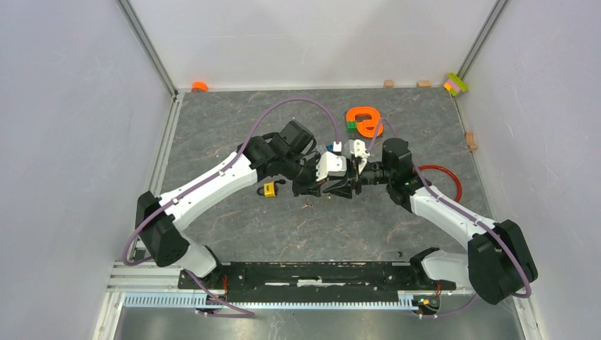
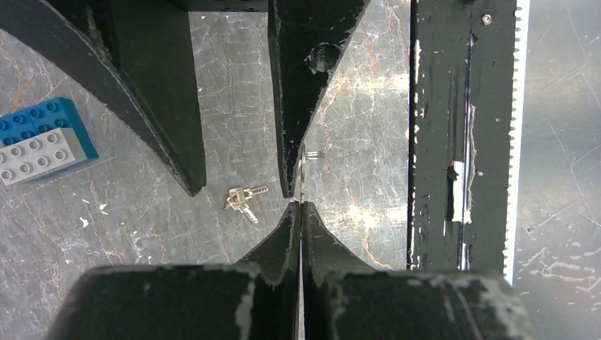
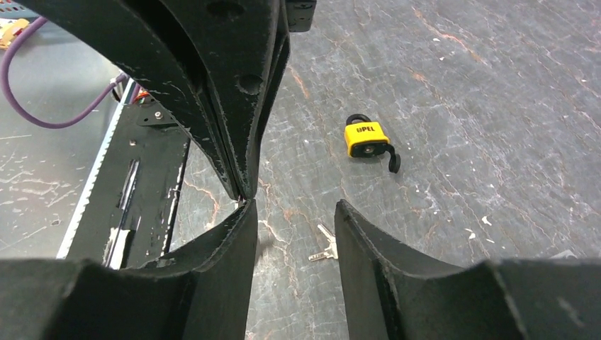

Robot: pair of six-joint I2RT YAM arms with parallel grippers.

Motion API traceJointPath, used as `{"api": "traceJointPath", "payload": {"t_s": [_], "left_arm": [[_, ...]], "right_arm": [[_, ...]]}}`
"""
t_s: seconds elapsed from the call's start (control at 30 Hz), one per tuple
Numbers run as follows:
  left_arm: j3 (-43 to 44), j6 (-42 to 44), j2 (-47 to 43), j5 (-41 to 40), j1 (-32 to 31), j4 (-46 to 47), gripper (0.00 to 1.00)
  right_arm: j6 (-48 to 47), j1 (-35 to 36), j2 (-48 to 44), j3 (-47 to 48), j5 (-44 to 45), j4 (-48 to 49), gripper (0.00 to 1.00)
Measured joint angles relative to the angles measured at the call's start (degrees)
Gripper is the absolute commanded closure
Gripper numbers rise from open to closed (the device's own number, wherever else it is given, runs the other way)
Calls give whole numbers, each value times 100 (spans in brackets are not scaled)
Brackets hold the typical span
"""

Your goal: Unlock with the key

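The grey table [image 1: 319, 241] carries everything, and the two arms reach in from its near edge and meet close to the middle. The left arm [image 1: 212, 180] and the right arm [image 1: 446, 212] point at each other, so I think they want to work on one small thing together. The left tool [image 2: 298, 207] is squeezed tight, tip to tip. A thin silver key [image 2: 302, 170] shows right at its tip, pinched there. The right tool [image 3: 294, 205] has its jaws apart with nothing between them, and one jaw touches the tip of the left tool. The little yellow padlock [image 3: 366, 139] lies flat on the table, a bit toward the left edge from the middle, and no tool touches it. The other keys are a tiny silver bunch lying on the table below the two tools, near the padlock but apart from it. It looks like the held key has to be brought to the padlock first, so the lock is not opened yet.
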Motion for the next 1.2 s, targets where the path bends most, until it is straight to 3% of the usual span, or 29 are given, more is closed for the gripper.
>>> {"api": "traceJointPath", "payload": {"t_s": [0.4, 0.67, 1.2], "left_arm": [[-105, 2, 0, -203, -24, 4, 98], [-315, 0, -142, -407, -24, 164, 98], [-317, -160, -205, -662, -24, 437, 98]], "right_arm": [[-691, -90, -50, 761, 483, -1034, 50], [-1110, -136, -192, 780, 297, -1587, 54], [-1049, 15, -210, 389, -50, -1558, 66]]}}
